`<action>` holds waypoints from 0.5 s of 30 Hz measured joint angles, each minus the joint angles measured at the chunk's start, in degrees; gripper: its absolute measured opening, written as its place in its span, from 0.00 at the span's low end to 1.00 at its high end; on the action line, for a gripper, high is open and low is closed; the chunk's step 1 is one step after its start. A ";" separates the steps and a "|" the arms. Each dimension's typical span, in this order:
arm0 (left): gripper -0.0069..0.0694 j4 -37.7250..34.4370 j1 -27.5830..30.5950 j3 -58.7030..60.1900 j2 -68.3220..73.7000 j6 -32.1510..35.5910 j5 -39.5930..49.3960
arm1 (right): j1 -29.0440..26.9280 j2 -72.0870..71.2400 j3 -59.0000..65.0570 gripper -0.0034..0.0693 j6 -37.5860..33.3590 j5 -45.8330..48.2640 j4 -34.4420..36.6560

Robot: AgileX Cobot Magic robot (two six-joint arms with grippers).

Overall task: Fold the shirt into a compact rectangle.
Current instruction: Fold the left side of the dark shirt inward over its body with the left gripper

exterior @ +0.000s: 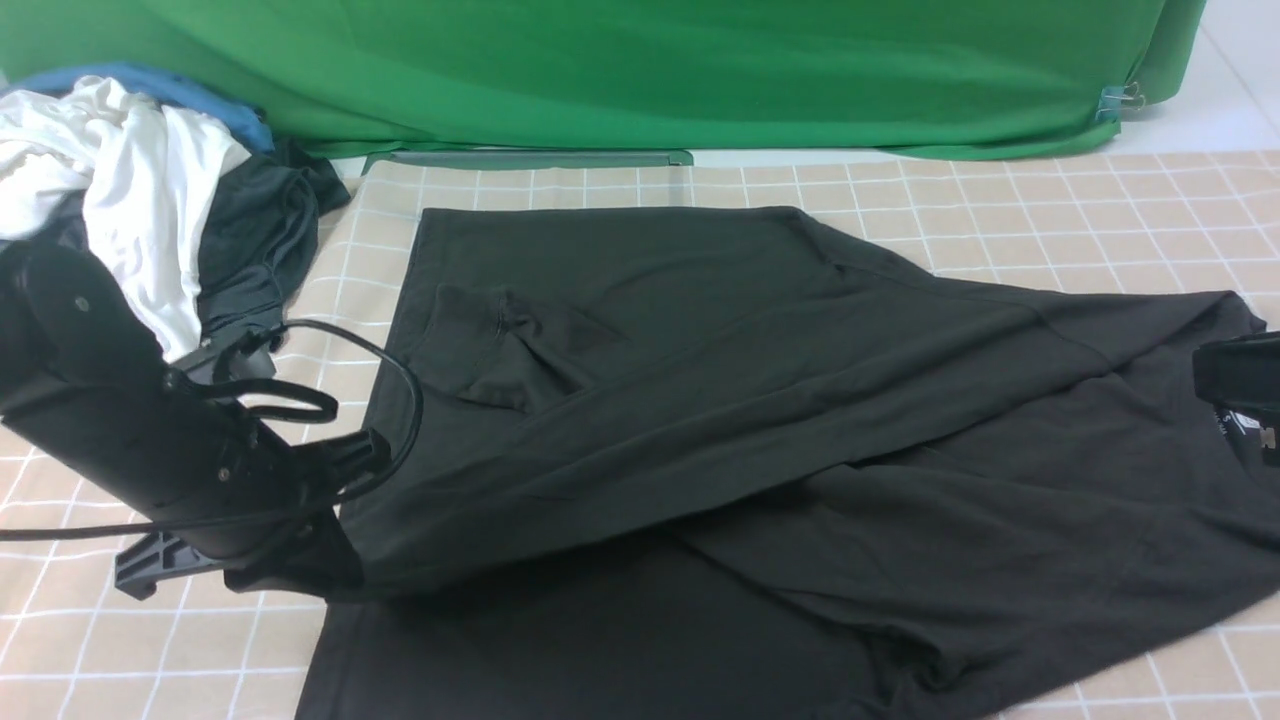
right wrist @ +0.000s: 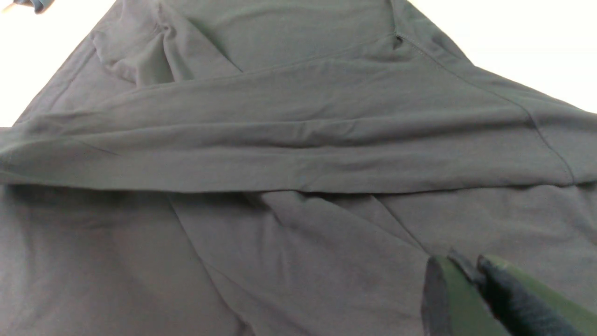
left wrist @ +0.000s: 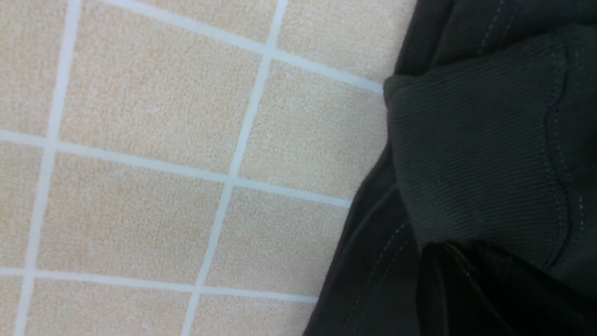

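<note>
1. Surface: you are working on a beige checked cloth (exterior: 180,640) with white grid lines. A green backdrop (exterior: 640,70) hangs behind it.
2. Far left, at the back: a pile of clothes (exterior: 140,170) in white, blue and dark grey sits at the cloth's edge, near the far-left corner of the shirt (exterior: 700,400).
3. Left: your left gripper (exterior: 310,565) sits low at the shirt's left edge, and a black cable (exterior: 400,400) loops over the arm. Its jaws are pressed together on the black fabric. In the left wrist view, a ribbed band (left wrist: 475,163) with a stitched edge bunches right against a dark finger (left wrist: 466,289).
4. Centre: the black shirt covers most of the cloth.
   - One layer is folded over, and its edge runs in a long diagonal from the left gripper up towards the right side.
   - A small crumpled flap (exterior: 520,350) sticks out from under that layer, on its far side.
   - The layer underneath lies wrinkled towards the near edge.
5. Right: your right gripper (exterior: 1240,370) shows only at the frame's edge, over the collar area, with the white neck label (exterior: 1235,425) just beside it. In the right wrist view its fingers (right wrist: 443,298) stand close together, holding nothing.
</note>
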 joint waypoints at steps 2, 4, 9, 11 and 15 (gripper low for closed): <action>0.12 0.00 0.00 0.00 0.72 0.42 -0.24 | 0.00 0.00 0.00 0.17 0.00 0.00 0.00; 0.12 0.00 0.00 0.00 1.22 0.77 -0.58 | 0.00 0.00 0.00 0.17 0.07 0.00 0.00; 0.22 0.33 0.00 0.00 1.43 1.17 -0.76 | 0.00 0.00 0.00 0.17 0.07 0.02 0.00; 0.30 0.40 0.00 0.00 1.43 1.29 -0.62 | 0.00 0.00 0.00 0.17 0.07 0.07 0.00; 0.53 1.00 0.00 -2.39 1.73 1.29 3.34 | 0.00 0.00 0.00 0.17 0.07 0.75 0.00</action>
